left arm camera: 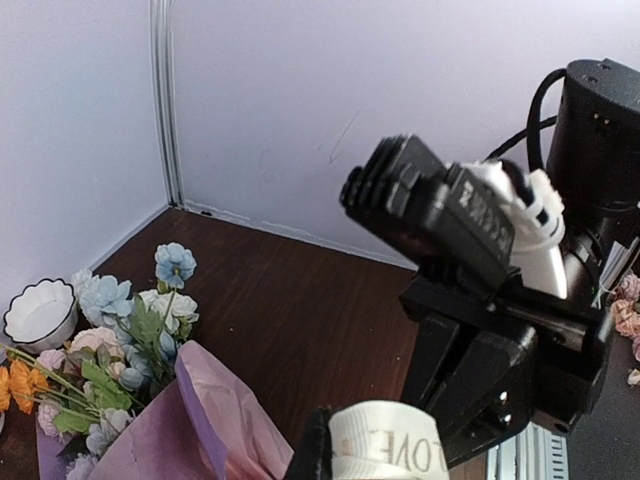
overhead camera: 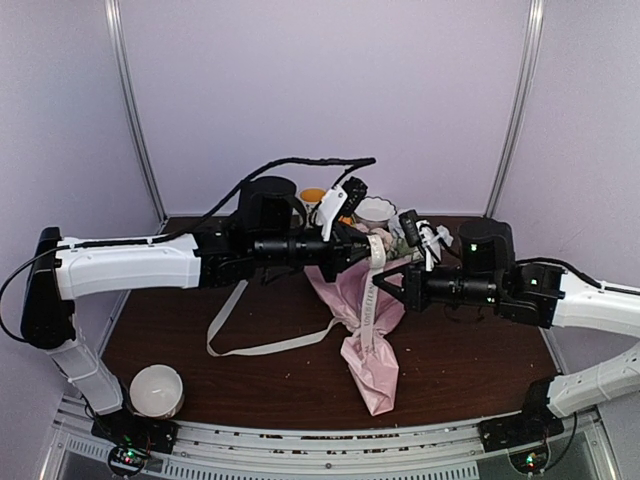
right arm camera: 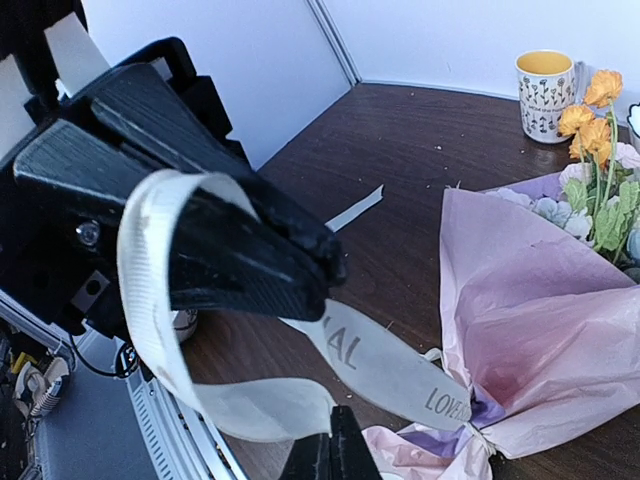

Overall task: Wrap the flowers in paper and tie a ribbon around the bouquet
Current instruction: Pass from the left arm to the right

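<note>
r gripper [right arm camera: 330, 455] sat w/ its two black fingers pressed together, right under the slack of the flat cream-beige printed ribbon [right arm camera: 385, 375]. couldn't tell if a strand was caught btwn them. l gripper [right arm camera: 318, 262] was also clamped together, tips pointing at the r one, w/ the ribbon looped round the outside of its jaws like a band. that was prob so the loop made an open ring for a knot. whether it also nipped a strand wasn't clear.

both tips met just above the bouquet [overhead camera: 380, 370], so the ribbon ran short from the loop down to the narrower part of the cone of crinkly pink paper [right arm camera: 530, 320], where it looked cinched. i'd judge that kept tension on the wrap so it wouldn't spring open.

the white, pale blue & orange artificial flowers [left arm camera: 125, 335] poked out the wide end toward the back wall. the cone lay on its side on the dark brown wooden table [overhead camera: 160, 330], narrow end toward the arm bases. the ribbon's free tail trailed in a long flat loop on the table to the l, out of the way. wrapping looked done, and tying was the step in hand.
</note>
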### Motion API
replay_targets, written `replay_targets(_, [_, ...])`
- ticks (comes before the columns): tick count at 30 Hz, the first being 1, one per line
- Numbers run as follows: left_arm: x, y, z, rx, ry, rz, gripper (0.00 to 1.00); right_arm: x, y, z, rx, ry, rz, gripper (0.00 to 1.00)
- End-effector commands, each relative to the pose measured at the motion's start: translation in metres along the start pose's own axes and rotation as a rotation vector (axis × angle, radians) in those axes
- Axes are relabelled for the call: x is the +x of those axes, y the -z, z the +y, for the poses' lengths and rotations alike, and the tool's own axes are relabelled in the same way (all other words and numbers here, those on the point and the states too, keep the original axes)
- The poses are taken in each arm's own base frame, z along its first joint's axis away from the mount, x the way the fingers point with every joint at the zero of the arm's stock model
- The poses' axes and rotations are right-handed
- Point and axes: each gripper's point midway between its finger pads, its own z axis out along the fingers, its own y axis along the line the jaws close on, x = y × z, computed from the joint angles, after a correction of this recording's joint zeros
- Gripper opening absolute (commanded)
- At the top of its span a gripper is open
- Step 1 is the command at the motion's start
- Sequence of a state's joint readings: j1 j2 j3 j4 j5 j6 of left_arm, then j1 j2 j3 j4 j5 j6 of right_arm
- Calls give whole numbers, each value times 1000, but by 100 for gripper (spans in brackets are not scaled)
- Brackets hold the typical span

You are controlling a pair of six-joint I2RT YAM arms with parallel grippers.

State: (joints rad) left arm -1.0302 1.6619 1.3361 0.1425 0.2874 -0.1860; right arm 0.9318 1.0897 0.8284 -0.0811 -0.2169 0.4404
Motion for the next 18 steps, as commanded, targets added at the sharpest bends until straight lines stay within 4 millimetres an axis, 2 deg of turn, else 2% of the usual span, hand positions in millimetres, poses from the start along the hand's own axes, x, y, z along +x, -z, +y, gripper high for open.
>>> replay_targets(1, [3,3,6,-31,-12,51,17,-26,21,1,32,30,-78,0])
replay_targets(2, [10,7,10,-48,-3,78,27,-26,25,-2,47,30,-80,0])
replay_targets(6, [33,30,21,-105,31,146,47,-30,38,-9,54,13,-112,0])
replay_targets(8, [53,44,28,-152,51,213,65,-32,43,-12,64,11,-120,0])
replay_targets(11, [89,73,38,-245,106,338,83,-37,49,-18,89,9,-127,0])
replay_targets(14, [136,114,63,-428,221,479,96,-42,54,-22,106,13,-131,0])
replay_targets(18, [213,193,110,-747,493,629,98,-55,61,-20,110,33,-148,0])
